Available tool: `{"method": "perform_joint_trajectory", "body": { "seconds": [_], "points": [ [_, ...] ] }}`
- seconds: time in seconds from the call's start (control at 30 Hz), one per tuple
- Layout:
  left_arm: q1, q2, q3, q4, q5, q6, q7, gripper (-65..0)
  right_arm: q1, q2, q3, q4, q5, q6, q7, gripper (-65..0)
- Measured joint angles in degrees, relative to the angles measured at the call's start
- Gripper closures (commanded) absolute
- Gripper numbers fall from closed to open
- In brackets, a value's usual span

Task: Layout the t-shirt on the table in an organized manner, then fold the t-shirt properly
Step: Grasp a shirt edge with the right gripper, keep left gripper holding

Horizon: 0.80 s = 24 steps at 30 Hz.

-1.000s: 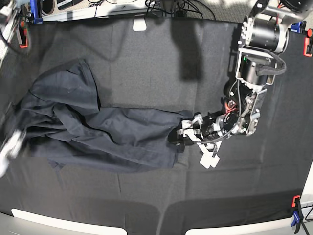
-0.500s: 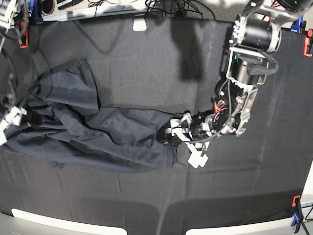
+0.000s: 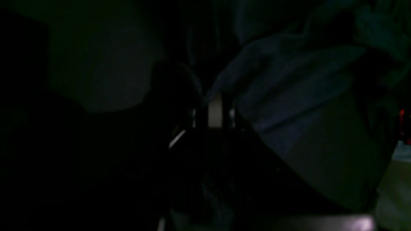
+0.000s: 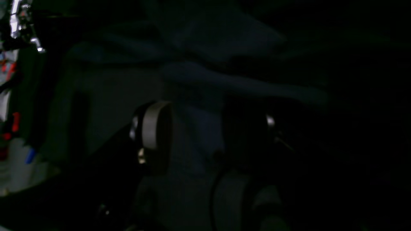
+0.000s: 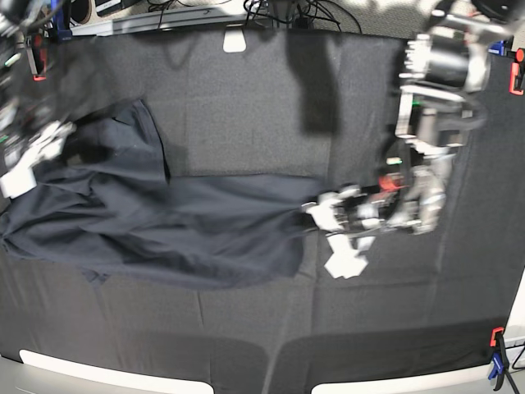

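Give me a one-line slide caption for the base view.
Left pincer shut on the dark navy-grey cotton t-shirt spread across the black cloth-covered table.

This looks like a robotics lab or test bench. A wide desk (image 5: 246, 107) is covered in black cloth, pinned at its edges by red clamps (image 5: 517, 72) and a blue clamp (image 5: 497, 361). Loose cables (image 5: 283, 11) trail along the far edge. A bare metal robot arm (image 5: 431, 90) reaches over it. Both wrist views are too dark to add much.
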Motion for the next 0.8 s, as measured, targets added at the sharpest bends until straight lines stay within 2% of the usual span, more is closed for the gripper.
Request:
{"method": "perform_joint_trajectory", "body": {
  "seconds": [0.17, 0.3, 0.4, 0.57, 0.7, 0.8],
  "points": [
    [0.1, -7.9, 0.1, 0.0, -7.5, 0.0, 2.7, 0.0, -0.3, -4.1, 0.0, 3.4, 0.0, 0.0, -0.1, -34.2],
    [0.1, -14.0, -0.7, 0.0, -10.7, 0.0, 4.4, 0.0, -0.3, -4.7, 0.0, 5.0, 0.0, 0.0, -0.1, -34.2],
    [0.1, -17.3, -3.4, 0.0, -12.7, -2.3, 5.2, 0.0, -0.3, -4.7, 0.0, 5.7, 0.0, 0.0, -0.1, -34.2],
    [0.1, -21.0, -13.4, 0.0, -13.1, -2.6, 5.0, 0.0, -0.2, -4.7, 0.0, 6.0, 0.0, 0.0, -0.1, -34.2],
    [0.0, -22.0, -21.8, 0.0, -14.8, -2.5, 5.7, 0.0, -0.2, -4.7, 0.0, 6.0, 0.1, 0.0, -0.1, -34.2],
    [0.1, -22.0, -22.9, 0.0, -16.9, -2.4, 8.0, 0.0, -0.2, -4.7, 0.0, 6.0, 0.3, 0.0, 1.5, -34.2]
  ]
}}
